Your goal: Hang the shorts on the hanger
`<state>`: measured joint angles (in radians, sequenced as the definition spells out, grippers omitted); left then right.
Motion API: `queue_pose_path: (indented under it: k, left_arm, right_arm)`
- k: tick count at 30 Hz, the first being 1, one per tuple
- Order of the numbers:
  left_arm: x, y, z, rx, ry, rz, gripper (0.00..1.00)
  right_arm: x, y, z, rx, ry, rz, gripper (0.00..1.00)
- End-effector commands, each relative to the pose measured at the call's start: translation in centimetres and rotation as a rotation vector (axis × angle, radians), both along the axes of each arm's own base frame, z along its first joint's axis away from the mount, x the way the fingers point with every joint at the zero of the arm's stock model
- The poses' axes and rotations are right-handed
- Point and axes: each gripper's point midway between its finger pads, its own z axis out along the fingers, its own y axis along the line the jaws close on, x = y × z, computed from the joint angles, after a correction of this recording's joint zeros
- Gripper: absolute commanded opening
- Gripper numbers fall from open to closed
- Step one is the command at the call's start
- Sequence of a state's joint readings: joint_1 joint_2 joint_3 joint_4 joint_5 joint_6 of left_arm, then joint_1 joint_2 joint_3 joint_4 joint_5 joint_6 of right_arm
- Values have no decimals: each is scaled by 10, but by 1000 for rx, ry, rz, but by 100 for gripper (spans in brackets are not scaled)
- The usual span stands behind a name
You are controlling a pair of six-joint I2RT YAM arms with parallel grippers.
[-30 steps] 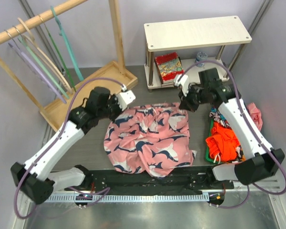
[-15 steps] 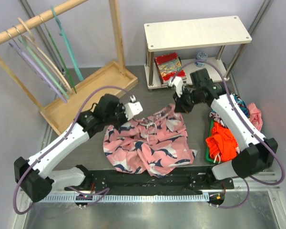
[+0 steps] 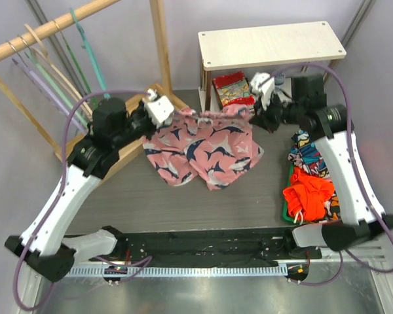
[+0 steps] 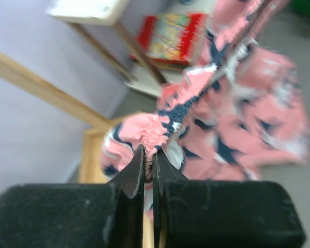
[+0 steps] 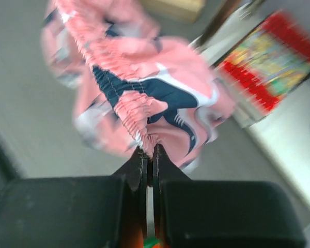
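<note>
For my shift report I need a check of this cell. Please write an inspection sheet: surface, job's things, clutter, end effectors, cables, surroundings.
Surface: dark grey table; the shorts' legs hang over its far part.
Job's things: shorts stretched by the waistband between both arms; teal hanger hangs on the rail, not yet used.
Clutter: orange-red garment and patterned cloth in a green tray; red printed item on the lower shelf.
End effectors: left end effector and right end effector both shut on the waistband.
Cables: purple cables loop over each arm, apart from the shorts.
Surroundings: wooden rack, other hangers, white shelf unit.
</note>
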<state>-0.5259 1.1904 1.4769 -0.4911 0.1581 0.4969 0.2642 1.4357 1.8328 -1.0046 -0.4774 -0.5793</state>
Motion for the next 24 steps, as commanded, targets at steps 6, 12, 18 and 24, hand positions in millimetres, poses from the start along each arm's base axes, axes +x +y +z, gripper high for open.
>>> queue_pose_path:
  k: [6, 12, 18, 24]
  left_arm:
    - [-153, -2, -176, 208, 511, -393, 0]
    - [-151, -5, -238, 270, 778, -256, 0]
    - [-100, -5, -286, 267, 941, -53, 0]
    - [-77, -3, -331, 303, 967, 30, 0]
  right_arm:
    - [-161, 8, -156, 34, 545, 175, 1]
    - [-146, 11, -197, -34, 688, 122, 1]
    - [-110, 2, -263, -174, 858, 59, 1]
    - [-90, -1, -306, -215, 911, 4, 1]
